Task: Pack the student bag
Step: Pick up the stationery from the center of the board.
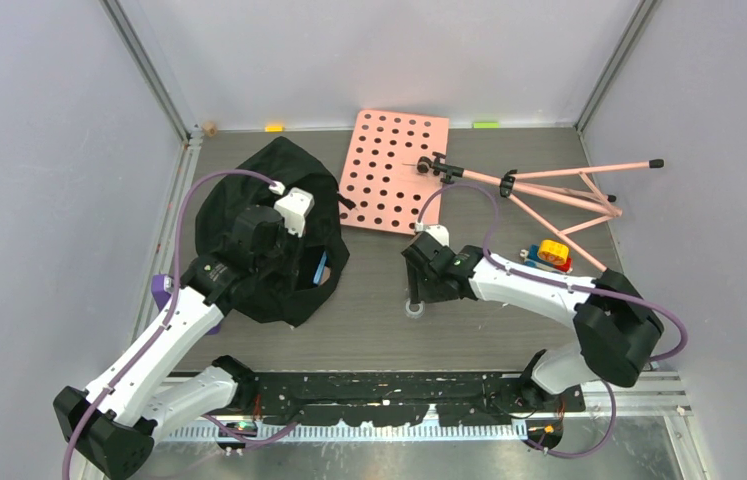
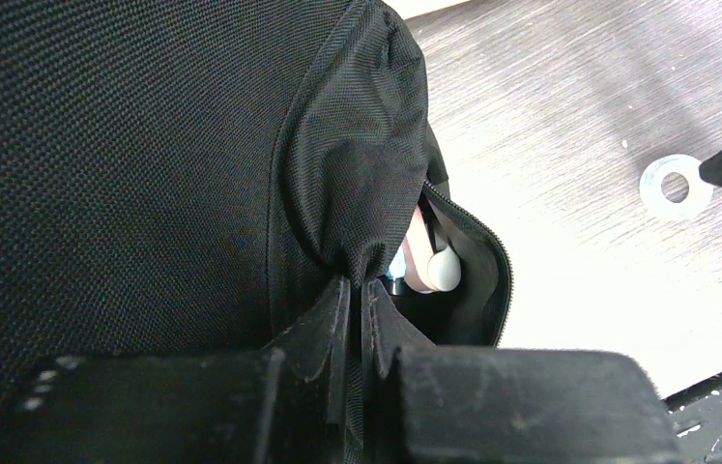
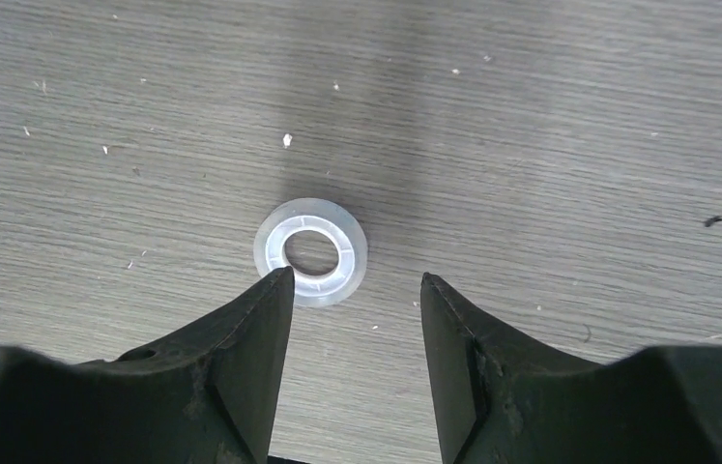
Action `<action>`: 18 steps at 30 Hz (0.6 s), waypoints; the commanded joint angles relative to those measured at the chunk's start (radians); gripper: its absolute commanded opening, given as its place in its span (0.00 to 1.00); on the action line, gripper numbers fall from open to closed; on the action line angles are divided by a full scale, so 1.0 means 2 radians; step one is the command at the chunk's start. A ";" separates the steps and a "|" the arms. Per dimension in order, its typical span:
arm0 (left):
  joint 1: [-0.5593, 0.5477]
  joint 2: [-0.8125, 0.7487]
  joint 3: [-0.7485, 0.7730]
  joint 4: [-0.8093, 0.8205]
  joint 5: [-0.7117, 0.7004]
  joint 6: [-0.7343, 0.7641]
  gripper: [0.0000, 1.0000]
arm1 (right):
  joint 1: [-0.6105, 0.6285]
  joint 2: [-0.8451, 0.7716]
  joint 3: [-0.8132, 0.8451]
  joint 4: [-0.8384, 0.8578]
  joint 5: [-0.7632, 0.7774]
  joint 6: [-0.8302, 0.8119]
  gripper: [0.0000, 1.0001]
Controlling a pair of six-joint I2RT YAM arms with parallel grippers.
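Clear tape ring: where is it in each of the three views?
Top external: tape ring mid-table, at the right gripper tips.
Left wrist: upper right, beyond the student bag.
Right wrist: centre, just ahead of the open fingers.
Shared landmark: the grey wood-grain table.

Light: bright, even, overhead.
Shadow: soft dark patch on the counter point(image 3: 366, 126) beyond the clear ring point(image 3: 310, 251).
Glare: left wrist view washes the counter pale.
Blur: left gripper point(image 2: 355, 290) near the lens soft.
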 commanded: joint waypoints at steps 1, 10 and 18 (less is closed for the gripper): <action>0.001 -0.002 0.002 0.012 -0.013 0.003 0.00 | -0.001 0.024 0.007 0.015 -0.032 0.009 0.55; 0.000 -0.002 0.003 0.012 -0.011 0.003 0.00 | -0.001 0.061 0.007 0.031 -0.040 0.010 0.46; 0.000 -0.005 0.002 0.012 -0.015 0.003 0.00 | -0.001 0.079 0.008 0.034 -0.030 0.011 0.40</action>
